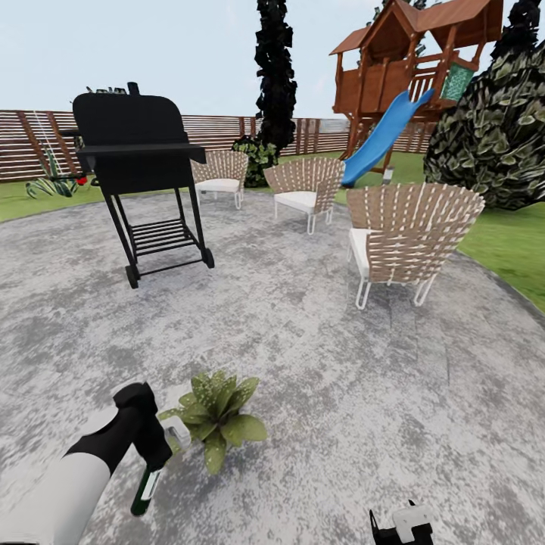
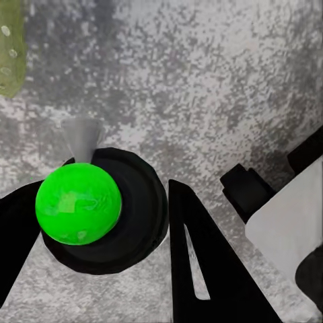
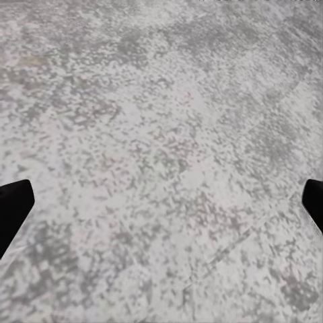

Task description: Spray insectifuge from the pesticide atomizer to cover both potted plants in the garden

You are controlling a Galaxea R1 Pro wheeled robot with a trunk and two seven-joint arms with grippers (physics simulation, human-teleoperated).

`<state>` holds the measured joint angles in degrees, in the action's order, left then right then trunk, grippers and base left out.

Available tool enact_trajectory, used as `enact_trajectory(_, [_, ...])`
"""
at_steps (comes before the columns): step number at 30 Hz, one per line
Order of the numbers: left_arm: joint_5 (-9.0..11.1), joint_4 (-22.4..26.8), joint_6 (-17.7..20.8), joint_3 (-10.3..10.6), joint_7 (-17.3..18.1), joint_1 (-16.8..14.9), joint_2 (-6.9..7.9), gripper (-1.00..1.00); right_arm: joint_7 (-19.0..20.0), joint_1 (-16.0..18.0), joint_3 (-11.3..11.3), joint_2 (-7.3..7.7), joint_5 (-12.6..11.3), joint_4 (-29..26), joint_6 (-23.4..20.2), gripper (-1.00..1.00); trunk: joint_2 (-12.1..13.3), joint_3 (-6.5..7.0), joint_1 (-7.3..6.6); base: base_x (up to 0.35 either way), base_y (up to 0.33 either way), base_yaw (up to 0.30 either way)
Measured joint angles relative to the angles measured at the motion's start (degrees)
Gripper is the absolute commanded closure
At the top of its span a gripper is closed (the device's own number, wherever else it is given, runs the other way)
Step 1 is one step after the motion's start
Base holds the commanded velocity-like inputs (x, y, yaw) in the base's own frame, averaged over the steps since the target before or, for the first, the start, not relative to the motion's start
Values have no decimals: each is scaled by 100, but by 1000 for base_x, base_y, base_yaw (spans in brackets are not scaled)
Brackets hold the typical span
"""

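Note:
My left gripper point(image 1: 154, 453) is shut on the pesticide atomizer point(image 1: 145, 488), a slim dark-green bottle with a pale label, held tilted just above the patio. Its head point(image 1: 179, 437) points toward a potted plant point(image 1: 219, 412), a low rosette of speckled green leaves right beside it. In the left wrist view the atomizer point(image 2: 79, 204) appears end-on as a bright green round shape between the black fingers point(image 2: 195, 262), and a leaf point(image 2: 10, 50) lies at the frame's edge. My right gripper point(image 3: 161, 202) hangs open over bare patio; part of the right gripper point(image 1: 401, 526) peeks in at the head view's lower edge.
The round grey patio point(image 1: 303, 356) carries a black barbecue grill point(image 1: 140, 159) at back left and three wicker chairs point(image 1: 409, 238). Behind stand a wooden playhouse with a blue slide point(image 1: 382, 140), a slatted fence point(image 1: 30, 144), a dark bush point(image 1: 496, 129) and lawn point(image 1: 515, 250).

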<state>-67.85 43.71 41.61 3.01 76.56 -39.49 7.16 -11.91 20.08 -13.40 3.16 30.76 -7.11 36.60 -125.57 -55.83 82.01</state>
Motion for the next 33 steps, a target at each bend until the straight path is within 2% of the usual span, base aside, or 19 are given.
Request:
enact_trajectory(2, [-118, 6, -2, 15, 181, -19, 6, 100, 0, 0, 0, 7, 0, 0, 0, -100, 0, 0, 0, 5, -4, 2])
enact_trajectory(4, [-275, 7, -3, 23, 217, 1, 8, 100, 3, 0, 0, 8, 0, 1, 0, -100, 0, 0, 0, 2, -1, 1])
enact_trajectory(9, [-457, 8, -3, -29, 222, 39, 76, 100, 5, 0, 0, 9, 0, 0, 0, -100, 0, 0, 0, 0, 0, 0])
enact_trajectory(14, [-493, 9, 97, -54, 195, 52, 88, 100, 1, 0, 0, 4, -7, 0, 0, -100, 0, 0, 0, 7, 0, 42])
enact_trajectory(18, [-494, 9, 111, -40, 194, 51, 50, 100, 1, 1, 0, 0, -7, 1, 0, -100, 0, 0, -3, 251, -26, 235])
enact_trajectory(25, [-497, 7, 112, -25, 180, 50, 23, 100, 2, 0, 0, 1, 0, 0, 1, -100, 0, 0, -1, 197, -203, 142])
enact_trajectory(30, [-497, 7, 112, -24, 179, 50, 20, 100, 0, 0, 0, 1, 0, -1, 1, -100, 0, 0, 1, -53, -244, 3])
enact_trajectory(33, [-504, 9, 111, -47, 185, 56, 82, 100, 0, 1, 0, 0, 0, 1, 0, -100, 0, 0, 1, -19, -37, 137])
